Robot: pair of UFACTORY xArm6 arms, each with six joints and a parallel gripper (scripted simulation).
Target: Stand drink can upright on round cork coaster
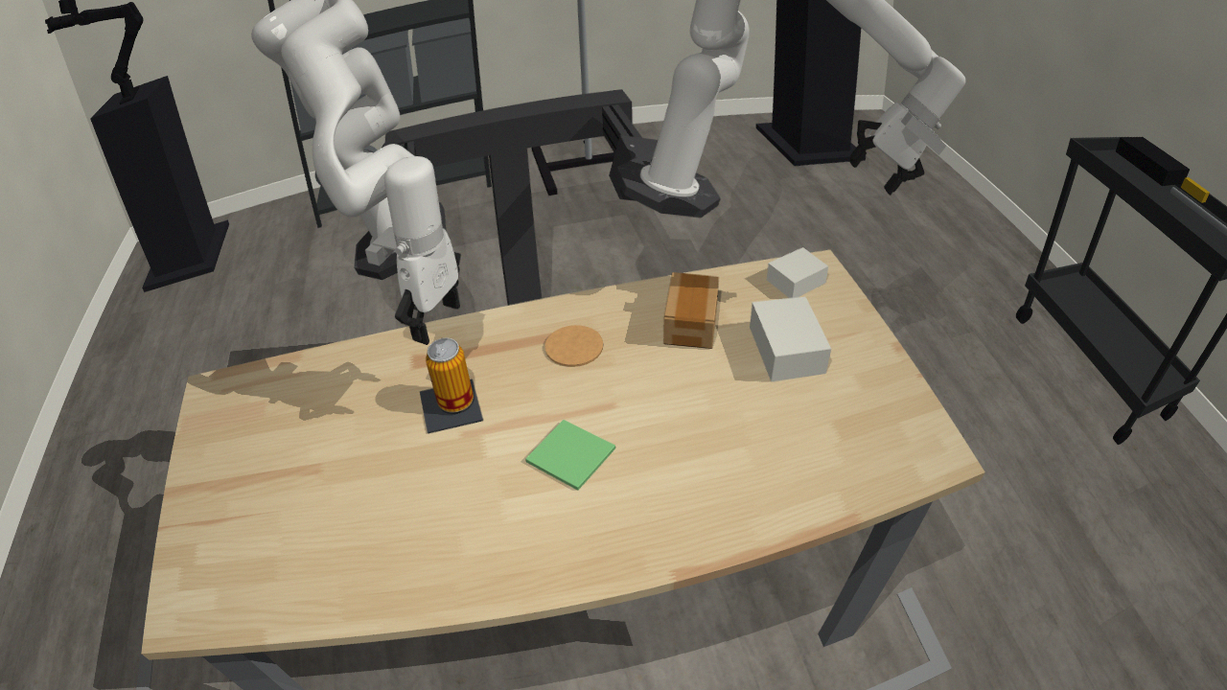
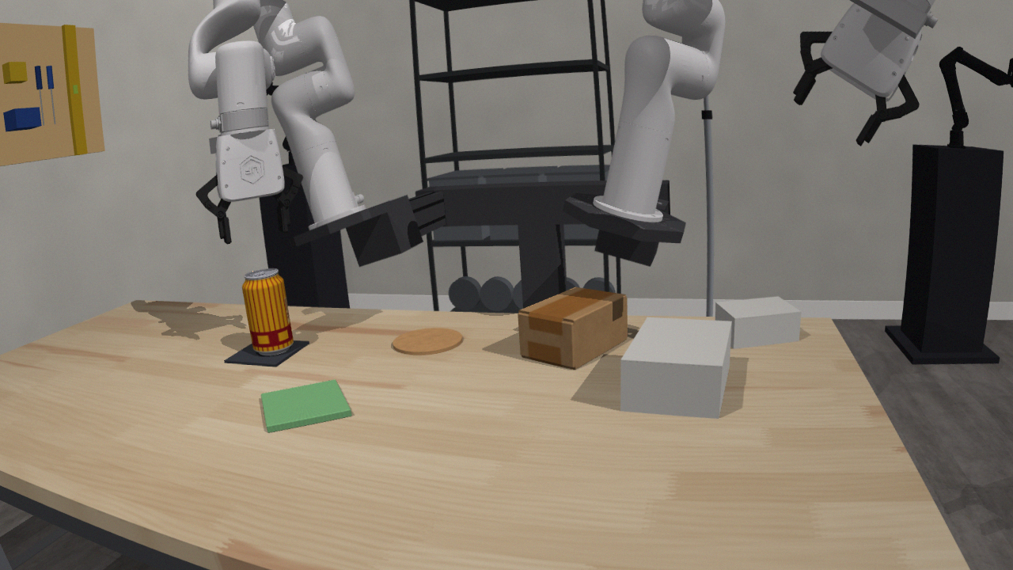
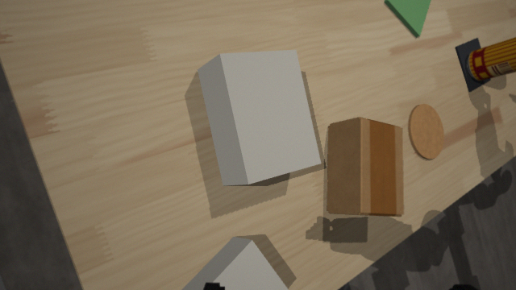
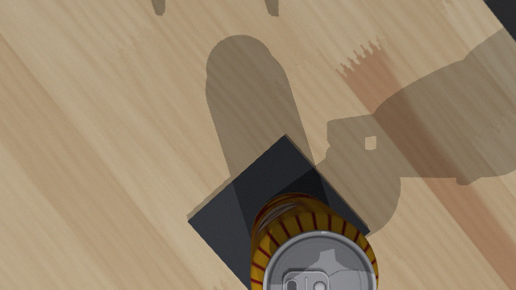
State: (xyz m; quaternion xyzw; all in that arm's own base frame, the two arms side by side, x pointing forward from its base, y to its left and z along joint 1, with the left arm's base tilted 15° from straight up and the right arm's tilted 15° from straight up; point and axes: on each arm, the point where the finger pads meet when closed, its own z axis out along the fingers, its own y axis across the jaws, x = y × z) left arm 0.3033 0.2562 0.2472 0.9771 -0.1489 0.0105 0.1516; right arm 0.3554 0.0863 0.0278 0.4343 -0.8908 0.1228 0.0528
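An orange drink can (image 1: pixel 450 378) (image 2: pixel 267 312) (image 3: pixel 497 60) (image 4: pixel 314 258) stands upright on a dark square coaster (image 1: pixel 437 421) (image 2: pixel 248 356) (image 3: pixel 463 55) (image 4: pixel 218 221). The round cork coaster (image 1: pixel 573 345) (image 2: pixel 427 340) (image 3: pixel 426 131) lies flat and bare on the table, between the can and the brown box. My right gripper (image 1: pixel 436 320) (image 2: pixel 256 234) is open and empty, pointing down above the can and slightly behind it. My left gripper (image 1: pixel 875 173) (image 2: pixel 831 121) is open and empty, high up beyond the boxes' end of the table.
A brown cardboard box (image 1: pixel 691 310) (image 2: pixel 572 327) (image 3: pixel 363 169) stands beside the cork coaster. A large pale box (image 1: pixel 790 337) (image 2: pixel 676 365) (image 3: pixel 270 117) and a smaller one (image 1: pixel 798 270) (image 2: pixel 757 321) stand beyond it. A green square slab (image 1: pixel 570 453) (image 2: pixel 305 404) lies nearer the front.
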